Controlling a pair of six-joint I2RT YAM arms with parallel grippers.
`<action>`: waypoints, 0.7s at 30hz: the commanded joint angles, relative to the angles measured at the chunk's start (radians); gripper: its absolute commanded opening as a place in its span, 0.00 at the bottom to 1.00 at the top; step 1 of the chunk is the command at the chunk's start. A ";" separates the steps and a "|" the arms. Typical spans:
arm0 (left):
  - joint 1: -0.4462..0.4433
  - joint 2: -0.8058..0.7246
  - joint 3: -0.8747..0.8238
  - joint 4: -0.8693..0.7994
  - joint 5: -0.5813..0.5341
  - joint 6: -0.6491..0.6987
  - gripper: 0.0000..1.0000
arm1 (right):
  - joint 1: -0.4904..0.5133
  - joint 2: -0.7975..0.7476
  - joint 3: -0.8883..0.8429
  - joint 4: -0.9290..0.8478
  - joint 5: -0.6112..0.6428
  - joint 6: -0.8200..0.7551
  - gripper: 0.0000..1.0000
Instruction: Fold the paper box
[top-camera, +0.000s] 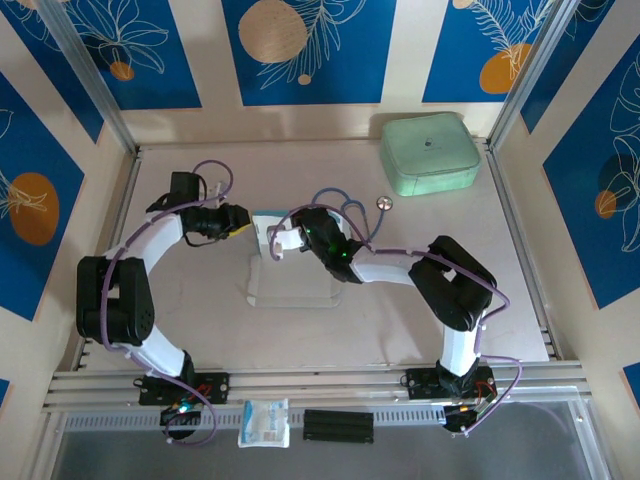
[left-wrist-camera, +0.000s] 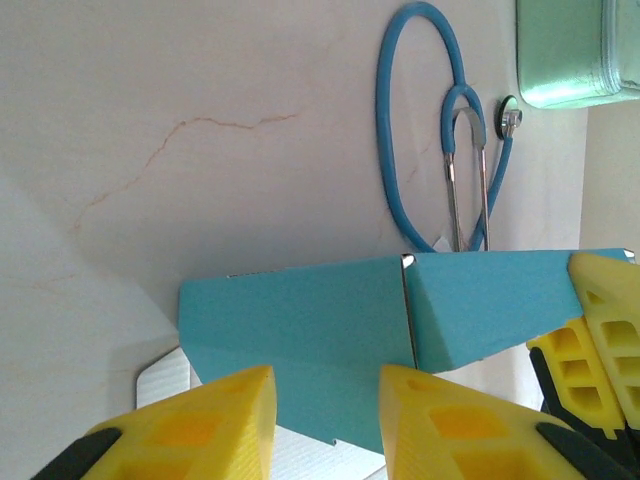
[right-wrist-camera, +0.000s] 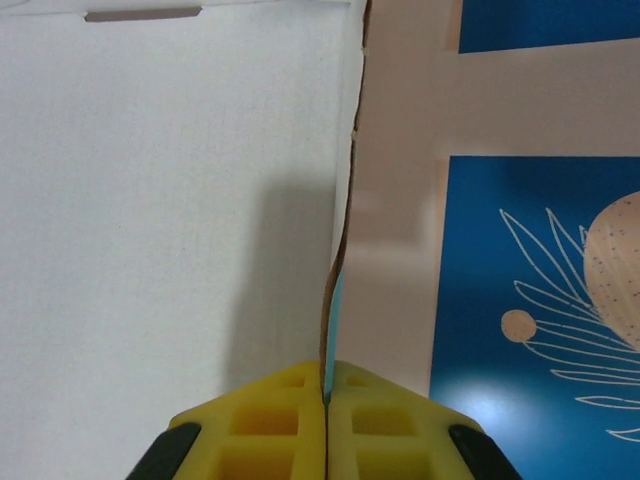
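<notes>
Right hand (right-wrist-camera: 327, 388): its yellow fingers (right-wrist-camera: 270, 425) are pressed together, pinching the thin edge of a raised card panel of the paper box (right-wrist-camera: 170, 200). The card's edge runs straight up from between the tips.
Left hand (left-wrist-camera: 325, 405): the fingers (left-wrist-camera: 200, 420) stand apart with a clear gap. The box's light blue face shows through the gap just beyond the tips. I cannot tell whether the pads touch the card.
Paper box: it sits mid-worktop, between the two hands. One part stands upright, with its blue side toward the left hand and its grey-white side toward the right wrist camera. A crease splits the blue face into two panels. A pale flat panel lies on the worktop (top-camera: 200, 330), nearer the robot.
Stethoscope (left-wrist-camera: 385, 130): its blue tubing is looped on the worktop just behind the box. Its round chest piece (left-wrist-camera: 510, 118) lies off toward the case.
Mint-green case (top-camera: 430, 152): it sits in the far right corner of the worktop, well apart from the box.
Packet (top-camera: 264, 422): small, white and blue, it lies just in front of the near rail (top-camera: 400, 385), beside a black ribbed block (top-camera: 338, 425).
</notes>
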 joint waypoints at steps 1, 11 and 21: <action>-0.001 -0.034 -0.028 0.041 -0.009 0.057 0.34 | 0.017 0.042 -0.048 0.005 -0.025 -0.074 0.06; -0.022 -0.147 -0.124 0.152 -0.131 0.312 0.36 | 0.019 0.015 -0.094 -0.008 -0.059 -0.104 0.07; -0.024 -0.133 -0.148 0.126 -0.183 0.337 0.36 | 0.012 -0.020 -0.099 -0.035 -0.079 -0.113 0.07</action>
